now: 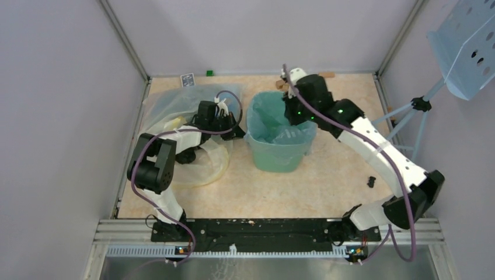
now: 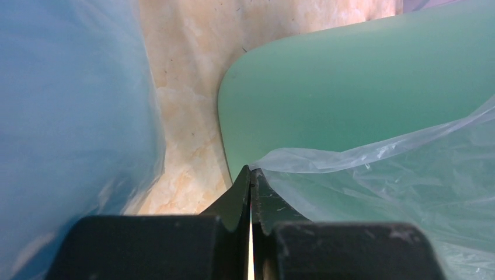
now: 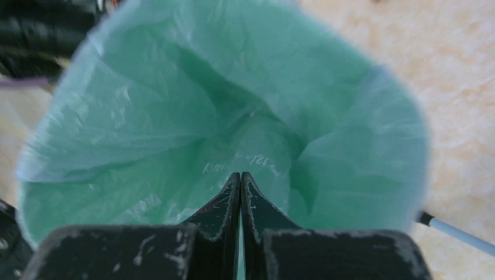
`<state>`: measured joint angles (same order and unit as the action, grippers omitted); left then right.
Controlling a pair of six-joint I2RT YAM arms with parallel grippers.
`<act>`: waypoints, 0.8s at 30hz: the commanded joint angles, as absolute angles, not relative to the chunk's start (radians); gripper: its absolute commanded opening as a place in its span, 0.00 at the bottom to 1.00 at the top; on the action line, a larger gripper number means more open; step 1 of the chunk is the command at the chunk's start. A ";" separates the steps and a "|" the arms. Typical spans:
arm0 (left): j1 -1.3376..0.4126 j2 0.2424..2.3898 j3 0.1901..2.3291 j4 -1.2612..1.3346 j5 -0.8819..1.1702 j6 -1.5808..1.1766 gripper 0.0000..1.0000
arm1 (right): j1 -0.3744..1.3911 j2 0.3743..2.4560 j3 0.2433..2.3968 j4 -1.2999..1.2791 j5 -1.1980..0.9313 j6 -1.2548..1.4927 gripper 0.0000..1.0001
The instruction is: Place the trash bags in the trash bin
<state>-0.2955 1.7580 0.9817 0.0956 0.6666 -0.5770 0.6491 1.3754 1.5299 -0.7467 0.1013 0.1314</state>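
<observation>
The mint-green trash bin (image 1: 279, 153) stands mid-table. A light-blue trash bag (image 1: 274, 119) lines it and drapes over its rim. My left gripper (image 1: 238, 132) is at the bin's left rim. In the left wrist view its jaws (image 2: 251, 171) are shut, and the taut edge of the bag film (image 2: 403, 175) runs right into the tips, against the bin wall (image 2: 350, 81). My right gripper (image 1: 290, 114) hangs over the bin's far right side. In the right wrist view it (image 3: 241, 175) is shut above the bag lining (image 3: 175, 116), and no film shows between its fingers.
A bigger clear bag (image 1: 175, 100) with a yellow tint lies left of the bin, under the left arm, and a blue bag fills the left (image 2: 70, 105) of the left wrist view. A small card (image 1: 187, 80) and green block (image 1: 209, 73) sit by the back wall. A small black piece (image 1: 372, 181) lies right.
</observation>
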 commanded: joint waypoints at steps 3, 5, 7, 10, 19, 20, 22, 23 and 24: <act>-0.299 1.774 1.020 0.112 0.686 -0.566 0.00 | 0.696 1.444 1.430 -0.779 0.090 0.059 0.00; -0.302 1.781 1.022 0.112 0.689 -0.566 0.00 | 0.696 1.465 1.408 -0.780 0.088 0.045 0.00; -0.305 1.787 1.027 0.112 0.691 -0.566 0.00 | 0.696 1.494 1.398 -0.794 0.098 0.032 0.00; -0.313 1.798 1.036 0.110 0.693 -0.565 0.00 | 0.696 1.532 1.390 -0.806 0.103 0.020 0.00; -0.325 1.812 1.059 0.077 0.697 -0.548 0.00 | 0.696 1.629 1.381 -0.798 0.055 0.011 0.00; -0.325 1.809 1.061 0.070 0.695 -0.542 0.00 | 0.698 1.639 1.383 -0.800 0.052 0.014 0.00; -0.325 1.808 1.063 0.058 0.691 -0.533 0.00 | 0.701 1.652 1.372 -0.795 0.044 0.017 0.00; -0.325 1.808 1.063 0.056 0.690 -0.532 0.00 | 0.703 1.655 1.362 -0.787 0.044 0.017 0.00; -0.326 1.808 1.063 0.055 0.690 -0.532 0.00 | 0.704 1.659 1.348 -0.776 0.043 0.019 0.00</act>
